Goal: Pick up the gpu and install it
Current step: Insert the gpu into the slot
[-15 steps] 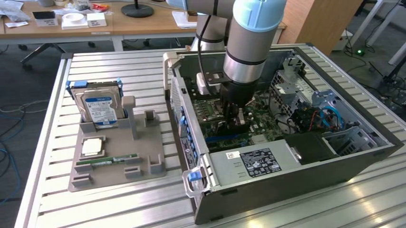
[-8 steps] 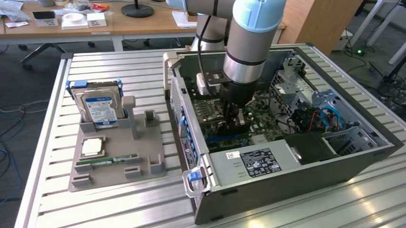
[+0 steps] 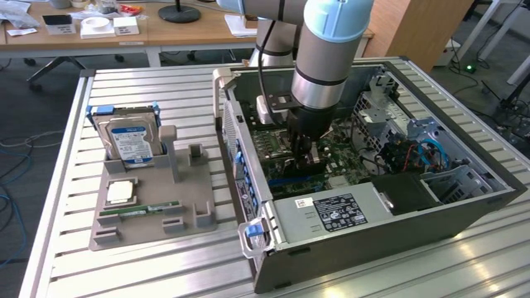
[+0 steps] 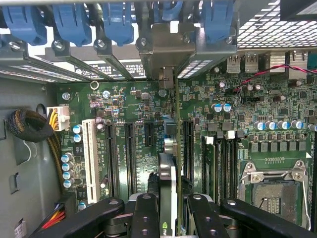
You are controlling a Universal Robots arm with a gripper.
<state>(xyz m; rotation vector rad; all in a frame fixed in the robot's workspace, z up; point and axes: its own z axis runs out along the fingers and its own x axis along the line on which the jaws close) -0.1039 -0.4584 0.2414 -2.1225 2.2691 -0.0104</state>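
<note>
Green board edge and a dark face with a silver strip: the gpu (image 4: 168,173) shows edge-on in the wrist view. It stands upright over the motherboard (image 4: 138,99), in line with the black expansion slots and some way from the white slot (image 4: 90,158). Whether its lower edge is seated in a slot cannot be told. The hand (image 4: 168,210) pinches it, one finger (image 4: 144,213) on each flat face. In the exterior view the hand (image 3: 308,158) reaches down inside the open computer case (image 3: 463,205) on the slatted bench (image 3: 149,267).

The card looks light, thin and stiff, but fragile. Its faces carry components and its gold edge should stay untouched, so a hold on the two flat faces near the upper edge, as here, seems soundest. The smooth dark face may slip under a loose grip.

By count there is one gpu, one white slot and one empty processor socket (image 4: 271,191). Five blue latches (image 4: 72,22) line the rear of the case. On the grey tray (image 3: 149,233), at the exterior view's left, are one hard drive (image 3: 131,141) standing upright, one RAM stick (image 3: 136,212) lying flat and one small silver chip (image 3: 121,192).
</note>
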